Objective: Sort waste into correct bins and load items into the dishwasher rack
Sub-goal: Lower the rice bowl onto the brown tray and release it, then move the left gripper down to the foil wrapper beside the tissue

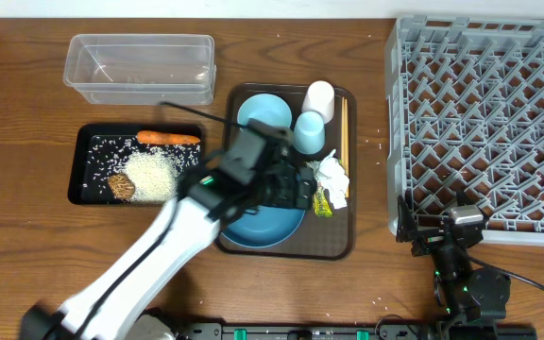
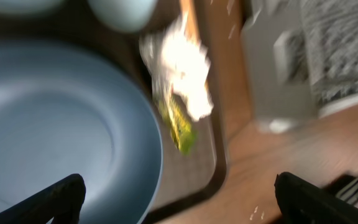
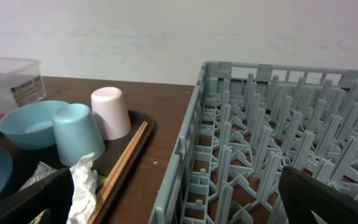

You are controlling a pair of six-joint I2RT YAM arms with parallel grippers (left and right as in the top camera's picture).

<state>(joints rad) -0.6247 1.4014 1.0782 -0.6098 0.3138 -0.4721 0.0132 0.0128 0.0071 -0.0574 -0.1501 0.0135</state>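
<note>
A brown serving tray (image 1: 333, 236) holds the dark blue dish (image 1: 267, 227), small light blue bowl (image 1: 258, 111), white cup (image 1: 318, 96), light blue cup (image 1: 310, 132), chopsticks (image 1: 344, 142), crumpled white paper (image 1: 331, 173) and a yellow-green wrapper (image 1: 322, 202). My left gripper (image 1: 297, 185) is open and empty above the dish's right edge. In the blurred left wrist view the paper (image 2: 185, 68) and wrapper (image 2: 180, 127) lie just ahead of its jaws (image 2: 179, 202). The black tray (image 1: 76, 170) holds the carrot (image 1: 168, 138), rice (image 1: 151, 173) and brown lump (image 1: 121, 185). My right gripper (image 3: 179, 205) is open at the grey rack's (image 1: 484, 123) front left corner.
The clear tub (image 1: 140, 68) stands at the back left, behind the black tray. A few rice grains lie on the table between the serving tray and the rack. The rack's wall (image 3: 191, 155) stands close in front of my right gripper.
</note>
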